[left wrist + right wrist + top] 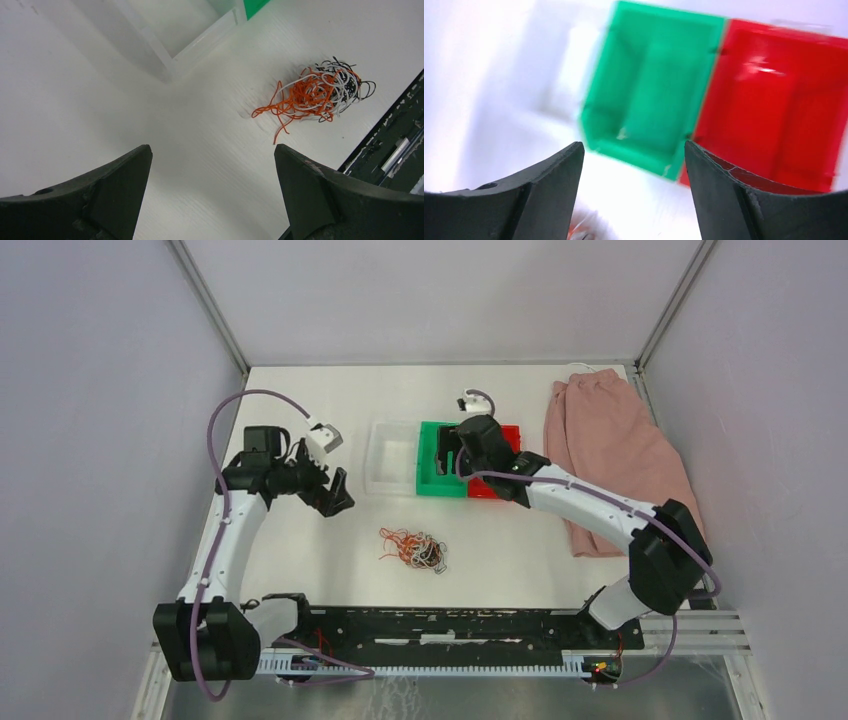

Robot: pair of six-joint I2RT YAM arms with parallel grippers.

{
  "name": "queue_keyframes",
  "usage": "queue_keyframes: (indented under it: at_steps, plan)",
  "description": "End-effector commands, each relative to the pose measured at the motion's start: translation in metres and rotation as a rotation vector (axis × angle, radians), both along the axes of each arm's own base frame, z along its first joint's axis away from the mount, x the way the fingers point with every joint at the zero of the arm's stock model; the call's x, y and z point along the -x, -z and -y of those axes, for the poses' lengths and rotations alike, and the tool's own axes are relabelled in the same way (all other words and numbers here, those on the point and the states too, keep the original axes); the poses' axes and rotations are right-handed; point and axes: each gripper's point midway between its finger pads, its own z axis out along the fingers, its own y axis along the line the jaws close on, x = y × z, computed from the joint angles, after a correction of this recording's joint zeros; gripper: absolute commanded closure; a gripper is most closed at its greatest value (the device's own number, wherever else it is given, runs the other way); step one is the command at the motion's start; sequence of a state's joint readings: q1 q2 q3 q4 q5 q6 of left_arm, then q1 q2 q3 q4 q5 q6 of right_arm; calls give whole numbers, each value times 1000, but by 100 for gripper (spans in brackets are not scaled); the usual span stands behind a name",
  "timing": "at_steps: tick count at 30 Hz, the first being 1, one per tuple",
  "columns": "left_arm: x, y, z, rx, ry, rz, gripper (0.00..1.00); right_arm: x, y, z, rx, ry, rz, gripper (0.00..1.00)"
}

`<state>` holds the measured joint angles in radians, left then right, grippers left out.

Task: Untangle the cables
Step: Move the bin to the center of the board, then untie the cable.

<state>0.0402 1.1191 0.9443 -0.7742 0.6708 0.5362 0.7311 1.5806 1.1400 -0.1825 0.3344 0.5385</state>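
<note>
The cables point(413, 549) are a small clump of thin curly orange-red, black and white wires lying on the white table, near the front middle. In the left wrist view the cables point(320, 92) lie ahead and to the right of my fingers. My left gripper point(335, 495) is open and empty, held above the table to the left of the clump; its midpoint also shows in the left wrist view point(212, 155). My right gripper point(446, 455) is open and empty over the green bin point(440, 480), behind the clump. In the blurred right wrist view my right gripper point(634, 150) has nothing between its jaws.
A clear bin point(392, 470), the green bin and a red bin point(500, 485) stand side by side behind the cables. A pink cloth point(615, 455) lies at the right. A black rail point(450, 635) runs along the front edge. Grey walls enclose the table.
</note>
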Motion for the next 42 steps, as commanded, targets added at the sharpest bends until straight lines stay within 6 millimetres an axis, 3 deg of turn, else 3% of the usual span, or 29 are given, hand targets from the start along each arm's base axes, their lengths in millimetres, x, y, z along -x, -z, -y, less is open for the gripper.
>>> queue_keyframes:
  at_steps: [1, 6, 12, 16, 21, 30, 35, 42]
  plan:
    - [14, 5, 22, -7, 178, 32, 1, 65, -1, -49, -97, -310, -71, 20]
    - [25, 27, 42, -91, 329, 13, 0, 129, 20, -82, -179, -545, -226, 21]
    - [26, 41, 57, -121, 467, 2, 4, 163, 51, -84, -184, -601, -348, 27]
    - [26, 49, 65, -116, 532, -6, 6, 169, 72, -80, -166, -588, -391, 35]
    - [20, 65, 76, -147, 572, 2, 11, 170, 84, -74, -152, -563, -399, 51]
    - [17, 83, 94, -163, 613, 47, 34, 171, 87, -69, -154, -545, -388, 78]
    - [23, 94, 99, -163, 659, 26, 41, 171, 83, -65, -150, -535, -374, 80]
    - [37, 97, 101, -160, 763, 16, 43, 171, 88, -58, -129, -514, -377, 82]
